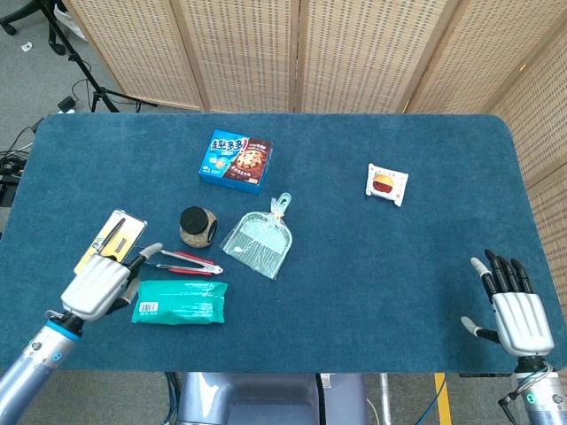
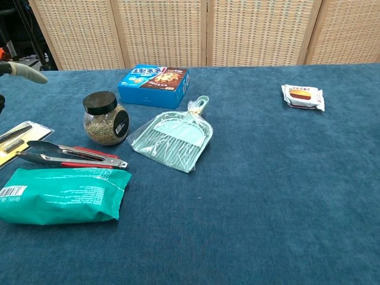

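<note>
My left hand (image 1: 102, 285) hovers over the front left of the blue table (image 1: 372, 266), holding nothing, its fingers apart. It sits above the lower end of a yellow carded tool (image 1: 112, 235), just left of the green pack (image 1: 181, 302) and the red-handled tongs (image 1: 182, 260). In the chest view only one fingertip of the left hand (image 2: 24, 72) shows at the top left. My right hand (image 1: 514, 312) is open with fingers spread at the front right edge, far from every object.
A seed jar (image 1: 198, 227) with a black lid stands beside a mint dustpan (image 1: 259, 237). A blue cookie box (image 1: 236, 161) lies behind them. A small wrapped snack (image 1: 387, 184) lies alone at the right. Wicker screens stand behind the table.
</note>
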`<state>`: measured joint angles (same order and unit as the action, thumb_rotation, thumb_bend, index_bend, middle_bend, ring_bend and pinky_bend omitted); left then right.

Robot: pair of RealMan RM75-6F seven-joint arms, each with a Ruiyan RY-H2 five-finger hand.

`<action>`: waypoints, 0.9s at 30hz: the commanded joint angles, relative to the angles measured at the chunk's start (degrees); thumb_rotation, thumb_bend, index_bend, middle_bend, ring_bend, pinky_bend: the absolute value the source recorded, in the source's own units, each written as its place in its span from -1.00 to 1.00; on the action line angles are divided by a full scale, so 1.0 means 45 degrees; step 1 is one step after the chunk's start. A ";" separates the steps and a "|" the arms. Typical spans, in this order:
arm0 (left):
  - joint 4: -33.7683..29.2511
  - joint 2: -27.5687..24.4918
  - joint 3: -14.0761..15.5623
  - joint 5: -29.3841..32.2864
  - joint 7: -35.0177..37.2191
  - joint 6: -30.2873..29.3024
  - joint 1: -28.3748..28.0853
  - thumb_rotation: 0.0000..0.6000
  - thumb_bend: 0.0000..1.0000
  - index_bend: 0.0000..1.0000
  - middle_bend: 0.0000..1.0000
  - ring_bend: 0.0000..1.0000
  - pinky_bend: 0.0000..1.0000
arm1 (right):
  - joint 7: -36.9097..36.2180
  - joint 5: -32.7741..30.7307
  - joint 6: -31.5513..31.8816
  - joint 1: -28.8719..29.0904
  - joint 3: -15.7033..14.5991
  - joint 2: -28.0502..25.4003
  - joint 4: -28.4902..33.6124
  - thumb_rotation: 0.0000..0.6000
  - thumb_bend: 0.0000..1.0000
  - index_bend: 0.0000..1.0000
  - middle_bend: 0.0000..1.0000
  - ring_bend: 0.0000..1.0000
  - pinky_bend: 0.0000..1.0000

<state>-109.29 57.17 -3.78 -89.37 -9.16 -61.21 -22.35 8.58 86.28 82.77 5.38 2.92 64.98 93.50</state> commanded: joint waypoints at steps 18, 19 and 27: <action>-0.0766 -0.3630 0.0239 0.7118 0.1739 0.8538 -0.5200 1.00 0.24 -1.00 0.48 0.73 0.47 | -0.0116 0.0227 0.0035 0.0051 -0.0083 0.0078 -0.0151 1.00 -0.58 -0.81 -1.00 -1.00 -1.00; -0.0693 -0.3557 0.0288 0.7254 0.1692 0.8538 -0.5287 1.00 0.24 -1.00 0.48 0.73 0.47 | -0.0129 0.0237 0.0041 0.0050 -0.0087 0.0076 -0.0151 1.00 -0.58 -0.81 -1.00 -1.00 -1.00; 0.0194 -0.2620 0.0930 0.8525 0.1307 0.8802 -0.6283 1.00 0.24 -1.00 0.48 0.73 0.47 | -0.0272 0.0211 0.0143 0.0012 -0.0054 0.0043 -0.0180 1.00 -0.59 -0.81 -1.00 -1.00 -1.00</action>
<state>-109.19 44.49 -0.36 -51.91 -2.66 -21.92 -49.74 7.36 87.23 83.41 5.44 2.67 65.18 92.70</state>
